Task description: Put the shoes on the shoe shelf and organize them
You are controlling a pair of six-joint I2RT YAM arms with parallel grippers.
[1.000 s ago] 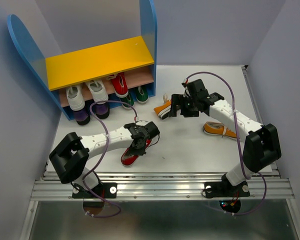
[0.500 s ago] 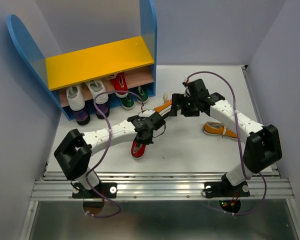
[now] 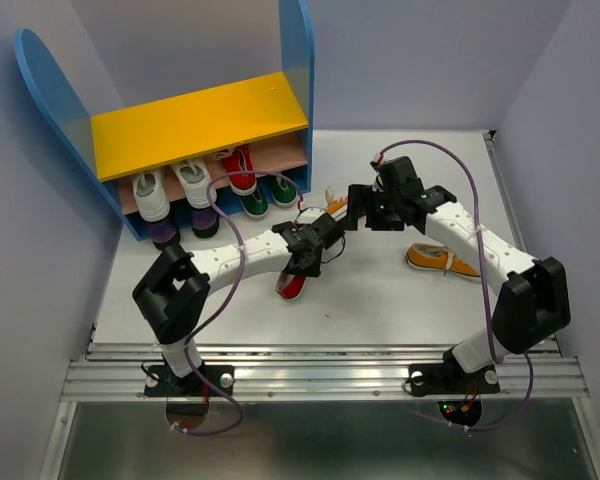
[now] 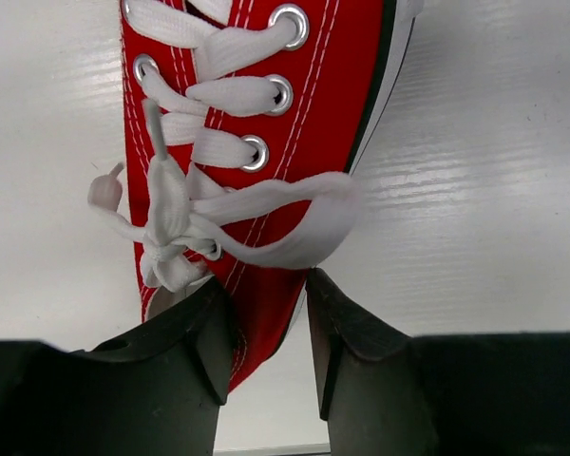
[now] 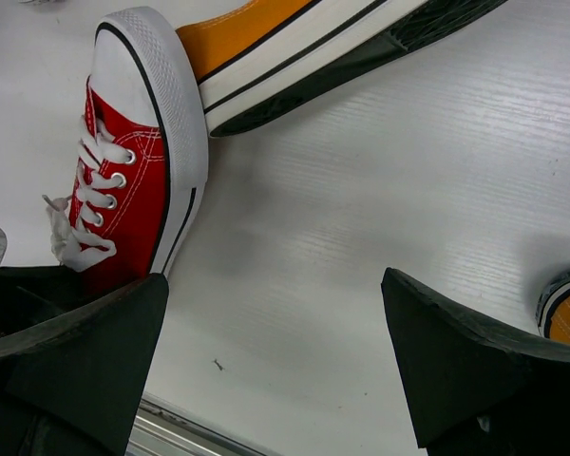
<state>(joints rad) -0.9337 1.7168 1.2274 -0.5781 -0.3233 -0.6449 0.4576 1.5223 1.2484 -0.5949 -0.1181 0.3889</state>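
sporting white laces (image 4: 230, 92), red canvas sneaker (image 4: 332, 85)

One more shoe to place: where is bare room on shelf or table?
The yellow top board is bare. The table is open between the red shoe and its near edge, and at its back right corner. Crowded: the lower board, and mid-table around the orange shoes.

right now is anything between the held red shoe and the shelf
An orange shoe lies on its side at the red shoe's toe, and the open right gripper hangs beside it, near the way to the shelf.
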